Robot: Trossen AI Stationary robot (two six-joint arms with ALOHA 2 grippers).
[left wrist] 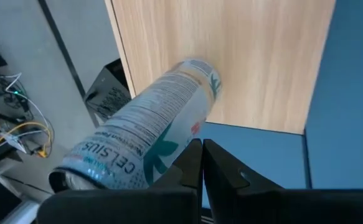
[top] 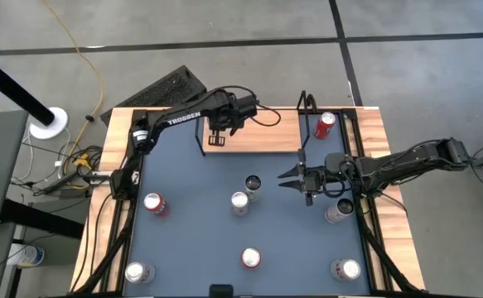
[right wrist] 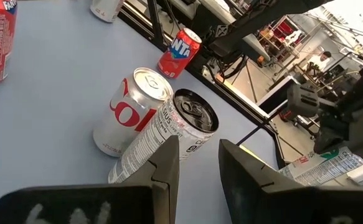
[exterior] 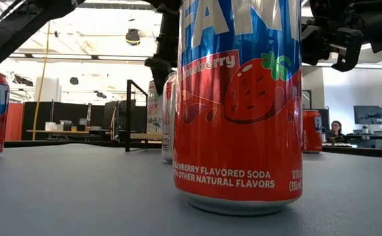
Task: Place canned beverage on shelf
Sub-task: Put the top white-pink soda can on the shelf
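Observation:
A white Celsius can [left wrist: 150, 130] stands upright at the left end of the shelf [top: 262, 139], a light-wood board on a black wire frame. The can's base [left wrist: 200, 68] is at the board. My left gripper [left wrist: 203, 152] is beside the can, fingers shut together; in the high view it [top: 218, 131] is over the shelf's left end. A red can [top: 326, 124] stands on the table just right of the shelf. My right gripper [top: 284, 176] is open and empty above the table, pointing at a black-topped white can [right wrist: 190, 121] and a Coke can [right wrist: 134, 112], apart from both. My left gripper's shut fingers [left wrist: 190, 168] point down along the Celsius can's side [left wrist: 169, 149], close beside it. The can partly covers one finger, and I cannot tell whether finger and can touch.
Several more cans stand on the blue-grey table: a red one [top: 156, 203] at the left, a silver one [top: 338, 209] under my right arm, three along the near edge [top: 250, 258]. A big Fanta can [exterior: 240, 105] fills the low view. A person [exterior: 335, 129] sits far behind.

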